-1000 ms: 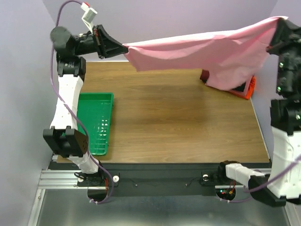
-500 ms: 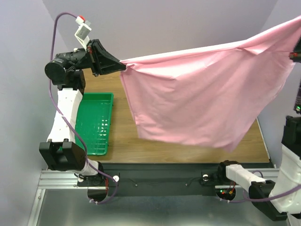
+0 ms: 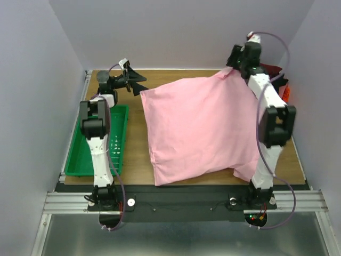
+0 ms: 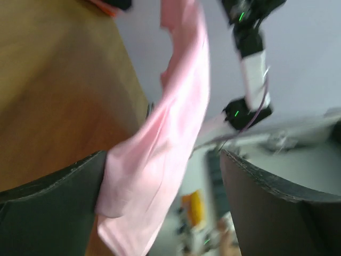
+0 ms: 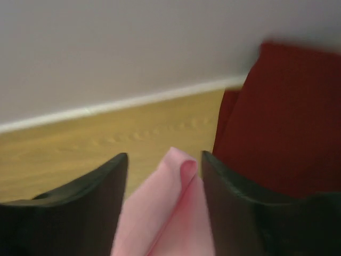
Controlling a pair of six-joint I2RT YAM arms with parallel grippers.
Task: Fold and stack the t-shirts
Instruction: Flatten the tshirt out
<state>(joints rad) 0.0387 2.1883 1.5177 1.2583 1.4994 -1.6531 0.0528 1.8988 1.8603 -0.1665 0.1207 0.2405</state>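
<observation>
Your left gripper (image 4: pixel 164 154) has its fingers (image 4: pixel 53 202) spread wide. A fold of the pink shirt (image 4: pixel 178 117) hangs in the gap, close against the finger on the table side, and nothing pinches it. This view is blurred, so you cannot tell whether the cloth touches that finger.

Your right gripper (image 5: pixel 164 159) has its fingers (image 5: pixel 74 208) partly apart. One corner of the pink shirt pokes up between them, lying loose and not clamped. Just to the right of that corner is the dark red shirt (image 5: pixel 282 106), at the foot of the far wall.

From above, the pink shirt (image 3: pixel 197 128) is spread out over the middle of the table (image 3: pixel 133 154), its far edge still in the air. Its far left corner is just beside the left gripper (image 3: pixel 137 84). Its far right corner is at the right gripper (image 3: pixel 234 68). Its near edge lies close to the near edge of the table, and its right side runs in behind your right arm. The dark red shirt (image 3: pixel 274 69) and an orange-red shirt (image 3: pixel 286 94) sit in the far right corner. The green tray (image 3: pixel 80 160) lies along the left side, beneath your left arm.
</observation>
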